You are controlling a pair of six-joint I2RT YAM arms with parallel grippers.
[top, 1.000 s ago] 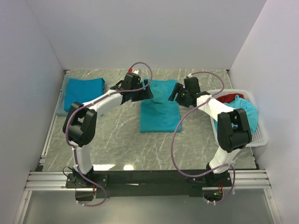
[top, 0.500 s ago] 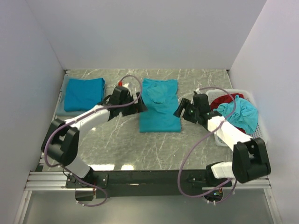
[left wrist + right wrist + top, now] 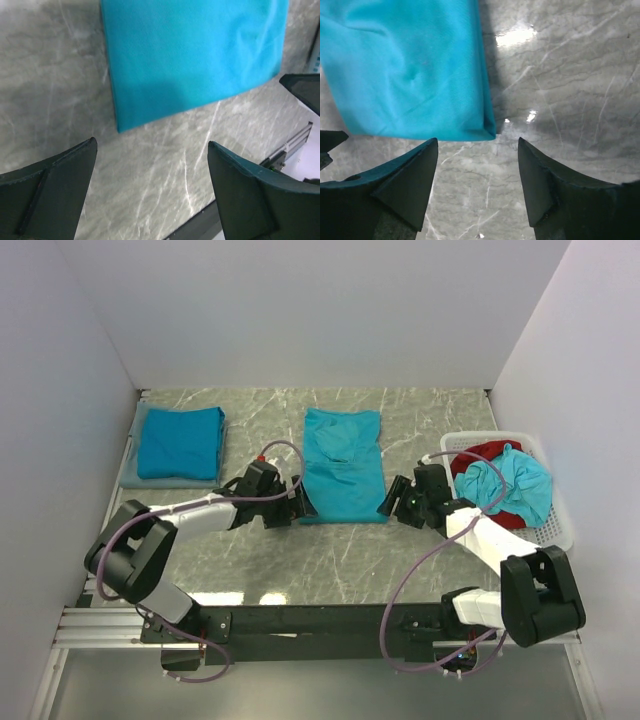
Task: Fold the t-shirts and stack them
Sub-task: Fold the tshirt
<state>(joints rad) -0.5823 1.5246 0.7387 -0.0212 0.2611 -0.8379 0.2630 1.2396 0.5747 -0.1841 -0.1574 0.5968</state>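
While the marble table [image 3: 340,560] bears the middle t-shirt [image 3: 343,465] folded flat at its centre and the left t-shirt [image 3: 180,440] folded at its far-left side, the left gripper [image 3: 151,145] and right gripper [image 3: 477,141] sit beside the middle one's near corners, jaws spread, holding nothing.

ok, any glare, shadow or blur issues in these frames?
Top external: sharp, pale glare patches on the table near its front edge. Right wrist: strong specular spot on the table beside the folded t-shirt, dark shadow along its edge. Left wrist: a shadow band across the shirt's near end.
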